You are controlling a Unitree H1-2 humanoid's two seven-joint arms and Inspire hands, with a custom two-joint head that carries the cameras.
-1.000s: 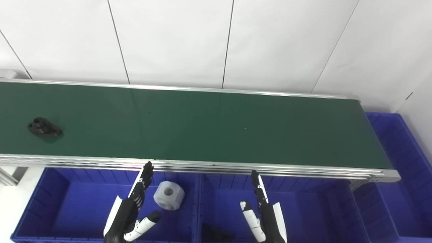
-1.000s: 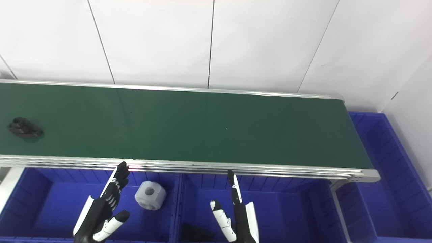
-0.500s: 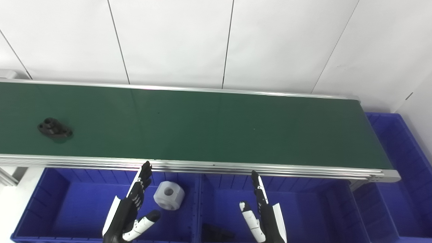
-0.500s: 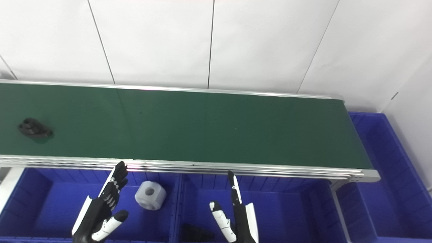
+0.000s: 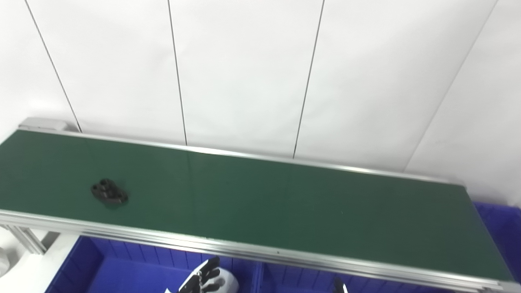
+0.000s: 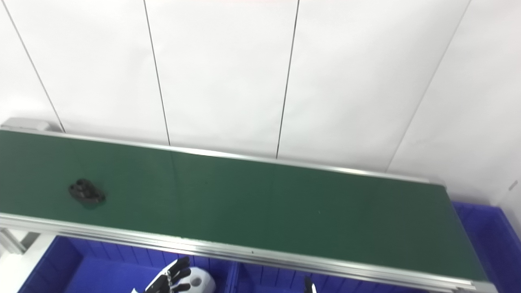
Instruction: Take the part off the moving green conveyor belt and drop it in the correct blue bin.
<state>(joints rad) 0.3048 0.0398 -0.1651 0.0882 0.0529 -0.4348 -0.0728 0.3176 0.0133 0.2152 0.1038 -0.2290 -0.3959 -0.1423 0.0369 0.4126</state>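
Observation:
A black part (image 5: 109, 191) with round holes lies on the green conveyor belt (image 5: 285, 207), near its left end and front edge; it also shows in the right eye view (image 6: 86, 191). Only the fingertips of my left hand (image 5: 202, 278) show at the bottom edge, spread apart and empty, over the left blue bin (image 5: 122, 266). One fingertip of my right hand (image 5: 338, 287) pokes up at the bottom edge; the rest is out of view. Both hands are well below and to the right of the part.
A white cylindrical part (image 5: 227, 281) lies in the left blue bin beside my left fingertips. Another blue bin (image 5: 502, 228) stands past the belt's right end. An aluminium rail (image 5: 260, 252) runs along the belt's front edge. A white panelled wall stands behind.
The camera has tilted up, so the bins and hands have dropped almost out of the picture. The black part has ridden to the right along the belt.

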